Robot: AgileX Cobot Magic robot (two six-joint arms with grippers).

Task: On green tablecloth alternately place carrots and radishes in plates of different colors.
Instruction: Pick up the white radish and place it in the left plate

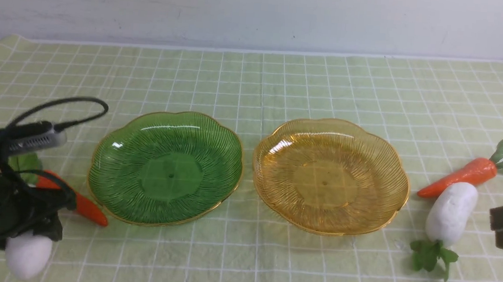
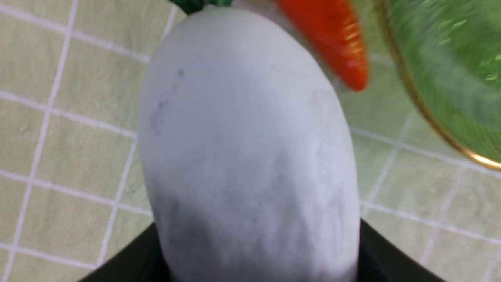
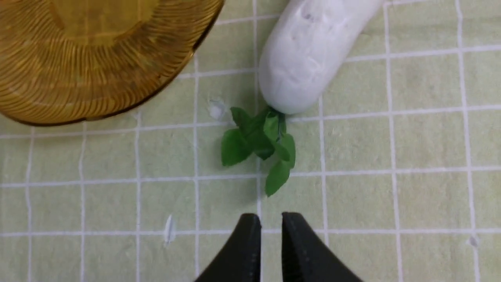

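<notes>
On the green tablecloth [image 1: 282,85] stand a green plate [image 1: 165,168] and an amber plate [image 1: 331,177], both empty. My left gripper [image 1: 32,236] is at the near left, its jaws against both sides of a white radish [image 1: 27,256], which fills the left wrist view [image 2: 250,156]. A carrot [image 1: 87,207] lies beside it, its tip near the green plate's rim [image 2: 450,70]. At the right lie a second carrot [image 1: 461,175] and radish [image 1: 452,212]. My right gripper [image 3: 270,223] is shut and empty, well above the table, to the right of that radish's leaves [image 3: 258,145].
A white wall runs along the cloth's far edge. The amber plate's rim [image 3: 90,58] lies close to the right radish [image 3: 313,55]. My left arm's cable [image 1: 59,110] loops above its wrist.
</notes>
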